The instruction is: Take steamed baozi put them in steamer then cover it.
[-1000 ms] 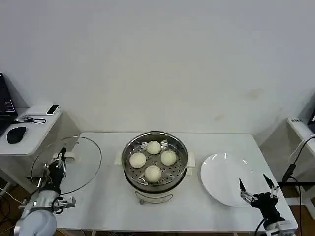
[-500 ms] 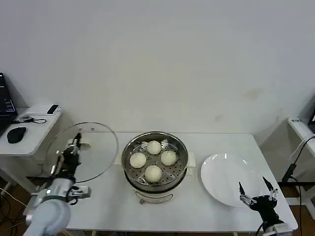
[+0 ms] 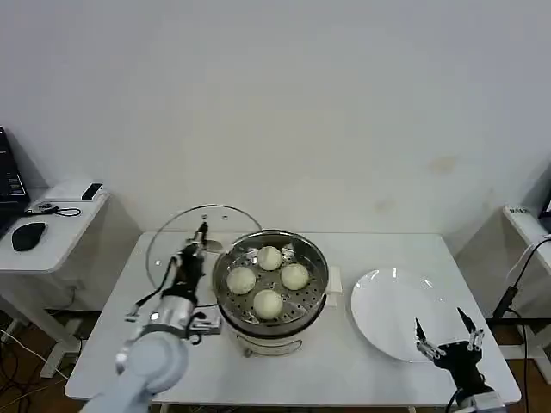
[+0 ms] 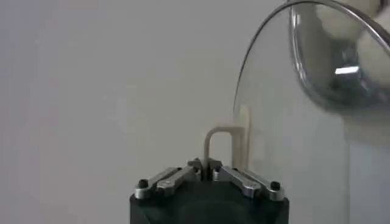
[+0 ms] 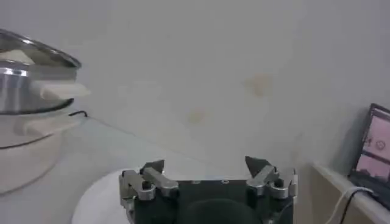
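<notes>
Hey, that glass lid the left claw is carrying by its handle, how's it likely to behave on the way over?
The cover looks like rigid glass, so probably fragile if it knocks the steamer. The left claw grips only the thin handle, so it may swing or tilt.

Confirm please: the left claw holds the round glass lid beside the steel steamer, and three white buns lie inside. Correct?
Not quite: the head view shows four cream-white buns in the steel steamer. The left claw does hold the round glass lid beside it.

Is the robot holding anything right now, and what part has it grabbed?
The left gripper holds the glass lid by its cream handle. The right gripper is open, holding nothing.
</notes>
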You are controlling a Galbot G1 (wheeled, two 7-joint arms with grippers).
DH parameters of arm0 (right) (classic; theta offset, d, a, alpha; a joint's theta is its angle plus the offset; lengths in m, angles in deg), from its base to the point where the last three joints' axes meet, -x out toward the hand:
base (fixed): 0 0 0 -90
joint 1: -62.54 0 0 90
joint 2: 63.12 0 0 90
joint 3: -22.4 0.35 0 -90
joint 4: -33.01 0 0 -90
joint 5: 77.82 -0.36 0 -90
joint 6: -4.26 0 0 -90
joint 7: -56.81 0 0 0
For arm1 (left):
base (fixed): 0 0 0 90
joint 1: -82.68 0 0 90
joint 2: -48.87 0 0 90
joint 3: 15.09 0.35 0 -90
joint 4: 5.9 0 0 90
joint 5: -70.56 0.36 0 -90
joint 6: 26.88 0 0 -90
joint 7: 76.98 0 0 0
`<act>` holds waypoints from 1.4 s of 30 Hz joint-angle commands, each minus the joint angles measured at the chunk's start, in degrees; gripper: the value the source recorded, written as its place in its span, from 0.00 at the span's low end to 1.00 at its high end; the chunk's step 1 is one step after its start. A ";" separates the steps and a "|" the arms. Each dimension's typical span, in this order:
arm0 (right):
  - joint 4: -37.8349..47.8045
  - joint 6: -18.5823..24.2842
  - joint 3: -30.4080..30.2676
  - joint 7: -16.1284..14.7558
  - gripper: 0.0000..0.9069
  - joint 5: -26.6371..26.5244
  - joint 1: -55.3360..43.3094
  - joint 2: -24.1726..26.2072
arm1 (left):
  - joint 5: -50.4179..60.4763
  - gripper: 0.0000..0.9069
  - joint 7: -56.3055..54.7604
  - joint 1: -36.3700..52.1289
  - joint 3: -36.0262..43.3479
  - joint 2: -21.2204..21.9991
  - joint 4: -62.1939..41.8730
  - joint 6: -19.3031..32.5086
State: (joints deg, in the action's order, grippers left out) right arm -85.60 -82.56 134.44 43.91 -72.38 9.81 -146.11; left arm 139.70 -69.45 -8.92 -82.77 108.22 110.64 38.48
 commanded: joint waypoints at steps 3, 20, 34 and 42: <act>0.14 0.37 -1.16 0.12 1.00 2.78 -0.45 -1.01 | 11.38 0.00 11.99 5.40 12.06 11.01 -2.29 -5.10; 1.46 0.40 -3.02 0.24 1.00 4.13 -0.80 -1.51 | 15.96 0.00 13.17 4.94 12.44 22.16 -5.95 -7.20; 1.87 0.34 -3.94 0.35 1.00 4.54 -0.90 -1.35 | 17.52 0.00 12.59 3.76 12.31 22.50 -7.49 -6.37; 2.17 0.36 -4.40 0.36 1.00 4.58 -1.04 -1.15 | 18.33 0.00 11.96 3.74 11.69 22.37 -8.21 -5.81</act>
State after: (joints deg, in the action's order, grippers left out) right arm -83.49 -82.24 130.24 44.26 -67.92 8.78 -147.36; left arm 157.09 -57.43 -5.29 -71.23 129.74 102.82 32.62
